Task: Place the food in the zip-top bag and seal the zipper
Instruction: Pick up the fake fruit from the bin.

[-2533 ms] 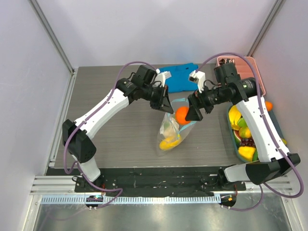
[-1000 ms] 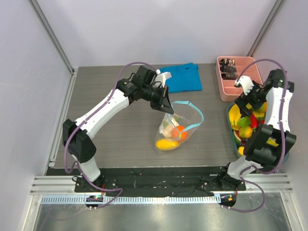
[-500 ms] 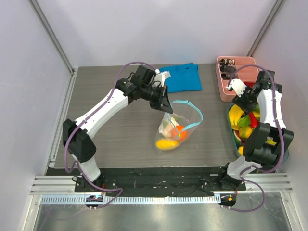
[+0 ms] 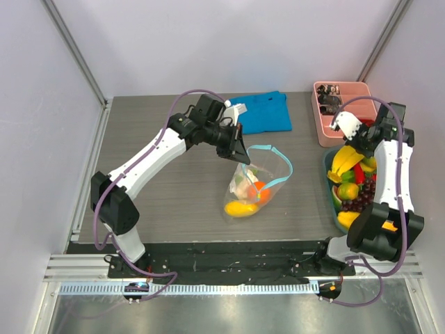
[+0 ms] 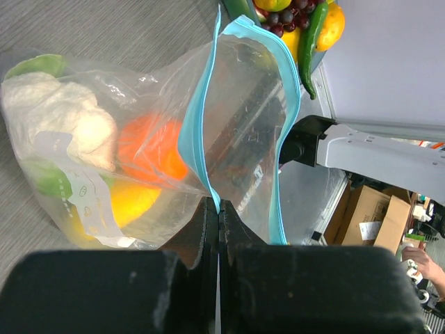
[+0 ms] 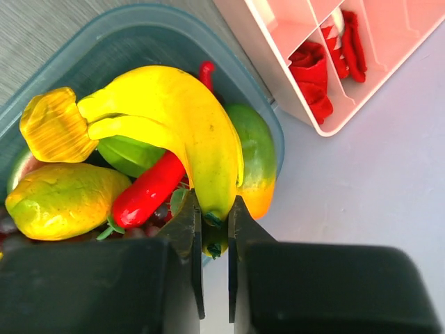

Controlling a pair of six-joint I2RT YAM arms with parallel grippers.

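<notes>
right claw (image 6: 214,212) pinches the bananas (image 6: 188,118) by the tip: thin grip, lift slow. left claw (image 5: 217,214) clamped on the zipper (image 5: 193,132), bag (image 5: 250,104) mouth open.

No legible text anywhere. White label (image 5: 66,174) on zip-top bag (image 5: 243,125): faint green symbols, too small to read. Sticker (image 5: 366,229) on background cardboard box (image 5: 382,212): blurred, unreadable.

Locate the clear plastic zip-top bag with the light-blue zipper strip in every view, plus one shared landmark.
Top external: clear plastic zip-top bag mid-table, rim pinched by the left gripper.
Left wrist: fills left and centre, just beyond the fingertips.
Right wrist: not in it.
Shared landmark: the teal bin of toy fruit, visible in all three.
</notes>
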